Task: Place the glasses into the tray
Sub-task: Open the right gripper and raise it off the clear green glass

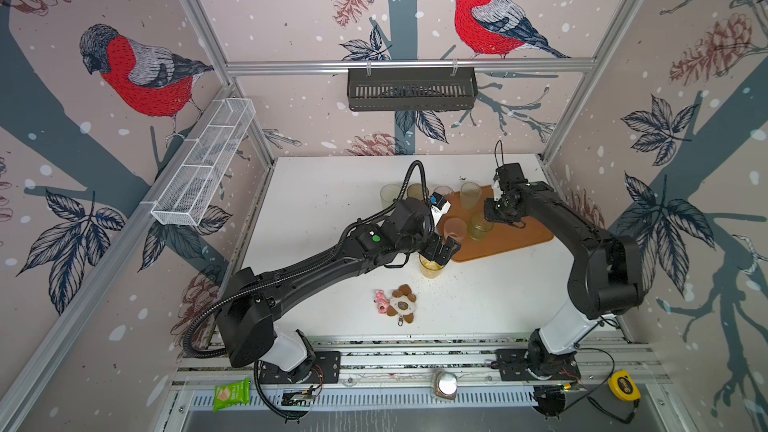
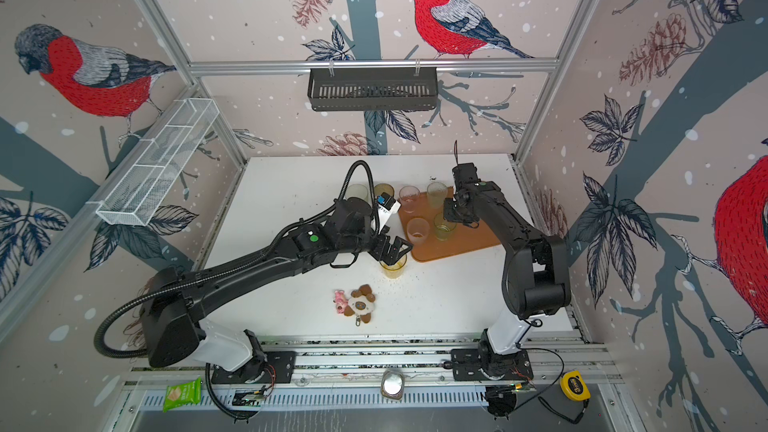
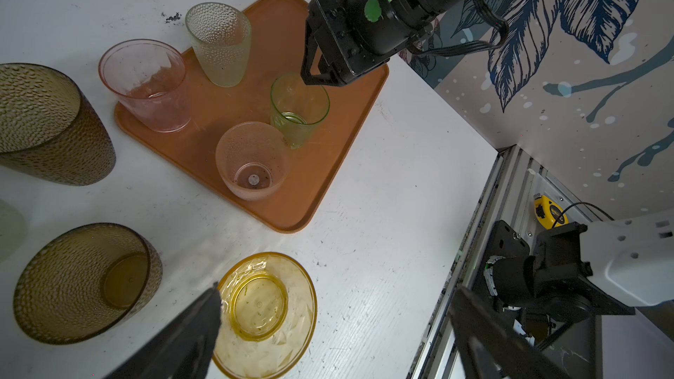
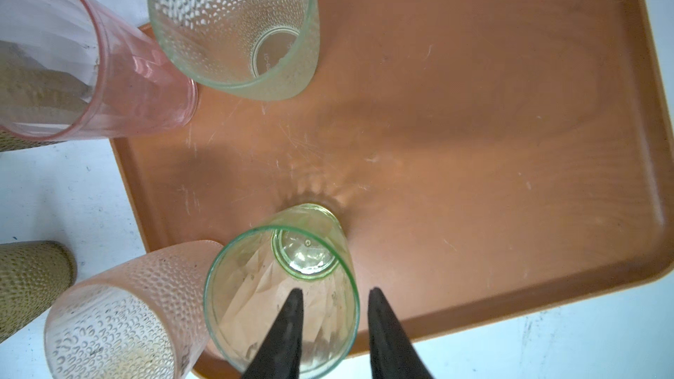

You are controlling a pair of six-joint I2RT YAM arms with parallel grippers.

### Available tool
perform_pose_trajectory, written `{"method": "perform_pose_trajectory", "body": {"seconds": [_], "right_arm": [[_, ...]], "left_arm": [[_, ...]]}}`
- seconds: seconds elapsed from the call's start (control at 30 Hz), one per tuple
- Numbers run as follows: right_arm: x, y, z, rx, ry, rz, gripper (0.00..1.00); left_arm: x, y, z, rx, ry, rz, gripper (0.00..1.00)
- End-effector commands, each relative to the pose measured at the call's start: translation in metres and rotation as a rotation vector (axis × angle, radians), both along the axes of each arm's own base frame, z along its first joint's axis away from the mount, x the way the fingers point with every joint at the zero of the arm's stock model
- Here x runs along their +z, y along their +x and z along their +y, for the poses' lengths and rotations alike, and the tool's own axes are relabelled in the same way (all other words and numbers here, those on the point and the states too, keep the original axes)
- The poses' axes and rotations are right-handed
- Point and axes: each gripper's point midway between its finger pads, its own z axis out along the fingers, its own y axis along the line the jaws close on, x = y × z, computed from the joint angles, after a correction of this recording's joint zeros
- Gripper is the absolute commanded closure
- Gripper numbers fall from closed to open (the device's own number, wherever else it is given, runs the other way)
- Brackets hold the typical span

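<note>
The orange-brown tray (image 1: 519, 238) (image 4: 474, 103) holds a pale green dimpled glass (image 3: 219, 43), a smooth green glass (image 4: 281, 297) (image 1: 480, 226) and a frosted pink glass (image 3: 251, 160). A tall pink glass (image 3: 146, 85) stands at its corner. My right gripper (image 4: 336, 291) (image 1: 494, 211) is open astride the green glass's rim, one finger inside and one outside, with gaps on both sides. A yellow-amber glass (image 3: 266, 315) (image 1: 431, 270) stands on the table beside the tray. My left gripper (image 3: 335, 291) (image 1: 444, 253) is wide open above it, both fingers well clear of its rim. Two brown glasses (image 3: 84, 282) stand off the tray.
A small plush keychain toy (image 1: 397, 303) lies on the white table near the front. A black slotted basket (image 1: 411, 89) hangs on the back rail and a white wire-mesh basket (image 1: 203, 164) on the left wall. A pale glass (image 1: 390, 195) stands behind the left arm.
</note>
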Motion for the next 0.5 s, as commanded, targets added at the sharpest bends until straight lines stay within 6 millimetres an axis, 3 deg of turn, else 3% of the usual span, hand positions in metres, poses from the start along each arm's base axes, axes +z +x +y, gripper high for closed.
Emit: {"method": "perform_pose_trajectory", "body": {"seconds": [0.0, 0.47], "right_arm": [[0.007, -0.001, -0.002, -0.014, -0.008, -0.008, 0.66], [0.021, -0.002, -0.001, -0.019, -0.002, -0.035, 0.59]], "left_arm": [[0.01, 0.002, -0.004, -0.009, -0.034, -0.021, 0.02], [0.01, 0.001, -0.003, -0.006, -0.036, -0.02, 0.02]]}}
